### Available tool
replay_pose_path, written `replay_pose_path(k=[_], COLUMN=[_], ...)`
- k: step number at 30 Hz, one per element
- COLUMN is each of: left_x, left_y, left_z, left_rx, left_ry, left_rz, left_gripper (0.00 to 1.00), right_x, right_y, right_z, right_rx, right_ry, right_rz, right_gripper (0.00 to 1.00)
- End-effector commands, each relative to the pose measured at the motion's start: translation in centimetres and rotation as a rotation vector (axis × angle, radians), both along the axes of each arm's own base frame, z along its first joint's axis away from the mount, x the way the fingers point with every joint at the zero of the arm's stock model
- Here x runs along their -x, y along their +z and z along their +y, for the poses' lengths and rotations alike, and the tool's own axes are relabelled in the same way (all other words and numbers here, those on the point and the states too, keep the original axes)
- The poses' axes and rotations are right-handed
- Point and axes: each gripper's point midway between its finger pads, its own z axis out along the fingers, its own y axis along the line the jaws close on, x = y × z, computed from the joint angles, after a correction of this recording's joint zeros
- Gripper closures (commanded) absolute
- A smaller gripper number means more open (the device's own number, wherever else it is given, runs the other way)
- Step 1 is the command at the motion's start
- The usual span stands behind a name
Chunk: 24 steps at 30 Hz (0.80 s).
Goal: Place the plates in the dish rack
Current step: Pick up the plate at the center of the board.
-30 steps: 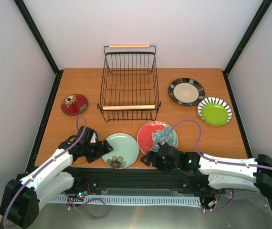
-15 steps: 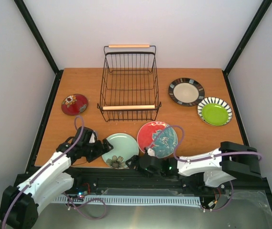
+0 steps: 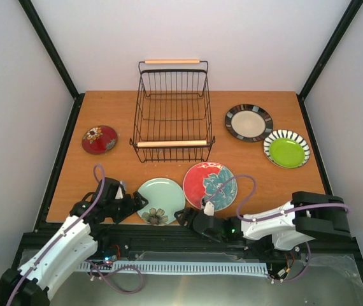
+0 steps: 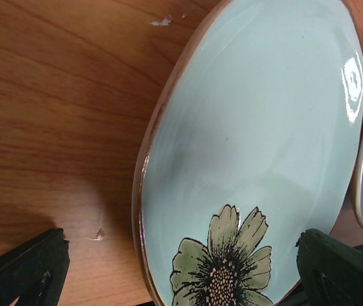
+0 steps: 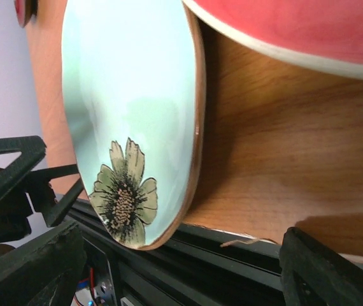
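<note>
The mint green plate [image 3: 161,200] with a flower print lies flat at the table's near edge. My left gripper [image 3: 132,204] is open at its left rim, and in the left wrist view the mint plate [image 4: 251,140] fills the space ahead of the left gripper [image 4: 181,274]. My right gripper [image 3: 184,217] is open at the plate's near-right side, low over the table edge; its view shows the mint plate [image 5: 130,89] ahead of the right gripper [image 5: 181,271]. The red plate [image 3: 210,185] with a teal flower lies just right of it. The dish rack [image 3: 172,111] stands empty behind them.
A small dark red floral plate [image 3: 99,139] lies at the left. A black-rimmed cream plate [image 3: 249,122] and a lime green plate [image 3: 286,148] with a striped rim lie at the right. The black frame rail [image 5: 232,255] runs just below the table's near edge.
My right gripper has swung left from the red plate's near rim to the mint plate's near-right side. My left gripper has drawn back slightly and opened a little wider.
</note>
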Motion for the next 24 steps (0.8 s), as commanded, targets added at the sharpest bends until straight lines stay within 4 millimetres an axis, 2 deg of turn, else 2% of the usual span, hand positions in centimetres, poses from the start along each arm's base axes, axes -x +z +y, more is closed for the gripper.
replay_pose_path(k=[1, 13, 16, 20, 24], left_x=[-0.1, -0.4, -0.4, -0.2, 0.0], left_y=[0.4, 0.8, 0.8, 0.8, 0.6], left_z=[-0.2, -0.7, -0.8, -1.0, -1.4], left_rx=[0.0, 0.019, 0.026, 0.033, 0.056], left_ry=[-0.011, -0.029, -0.034, -0.045, -0.063], left_rz=[0.004, -0.016, -0.02, -0.016, -0.003], left_gripper=[0.01, 0.0, 0.0, 0.0, 0.0], right_x=[-0.8, -1.0, -1.3, -1.8, -2.0], right_y=[-0.9, -3.5, -3.9, -4.4, -5.0], right_z=[0.0, 0.7, 0.8, 0.7, 0.3], right_rx=[-0.006, 0.017, 0.025, 0.033, 0.039], right_ry=[-0.057, -0.054, -0.055, -0.064, -0.078], right_rz=[-0.023, 0.004, 0.005, 0.004, 0.009], right_gripper=[0.16, 0.18, 0.22, 0.31, 0.34])
